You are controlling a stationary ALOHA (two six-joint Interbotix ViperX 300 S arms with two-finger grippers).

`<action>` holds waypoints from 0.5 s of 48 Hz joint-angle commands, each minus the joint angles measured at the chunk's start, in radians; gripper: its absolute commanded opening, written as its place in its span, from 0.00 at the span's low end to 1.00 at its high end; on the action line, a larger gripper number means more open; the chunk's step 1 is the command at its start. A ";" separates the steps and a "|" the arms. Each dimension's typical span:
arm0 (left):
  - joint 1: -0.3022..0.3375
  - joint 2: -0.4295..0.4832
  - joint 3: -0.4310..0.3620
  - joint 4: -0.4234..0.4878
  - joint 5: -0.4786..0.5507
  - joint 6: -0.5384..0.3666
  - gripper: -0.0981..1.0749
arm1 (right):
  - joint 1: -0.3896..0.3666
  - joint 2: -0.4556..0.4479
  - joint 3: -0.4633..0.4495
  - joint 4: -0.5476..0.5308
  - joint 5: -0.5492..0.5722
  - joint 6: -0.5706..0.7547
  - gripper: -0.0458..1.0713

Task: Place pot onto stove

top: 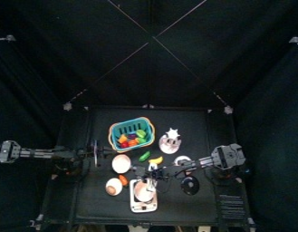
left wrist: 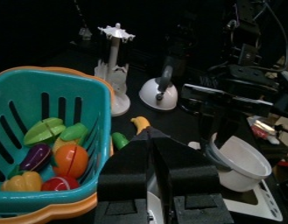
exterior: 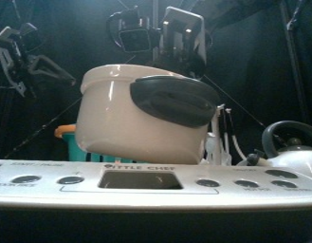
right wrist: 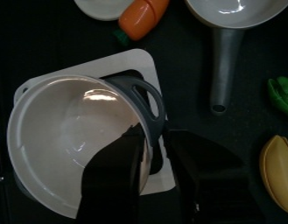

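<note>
Pot [exterior: 136, 109] is held tilted just over the white stove [exterior: 69, 195], filling the near edge of the table — pale, with a dark handle tab on its side. From the left, the left gripper [left wrist: 152, 171] hangs by the teal basket [left wrist: 41, 131] of fruit, well away from the pot; I can't tell how its jaws stand. Over on the right, the right gripper [right wrist: 158, 162] reaches in with its jaws clamped over the pot's rim [right wrist: 134, 105], one finger inside the bowl, one outside.
</note>
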 commanded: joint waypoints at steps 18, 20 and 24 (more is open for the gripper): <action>0.000 0.002 -0.011 0.000 -0.005 0.000 0.43 | 0.002 -0.074 -0.003 -0.084 -0.034 0.002 0.74; -0.002 0.002 -0.011 0.000 -0.005 0.000 0.43 | 0.000 -0.083 -0.003 -0.091 -0.043 0.000 0.74; -0.002 0.002 -0.011 0.000 -0.005 -0.002 0.43 | -0.003 -0.101 0.008 -0.101 -0.054 0.002 0.74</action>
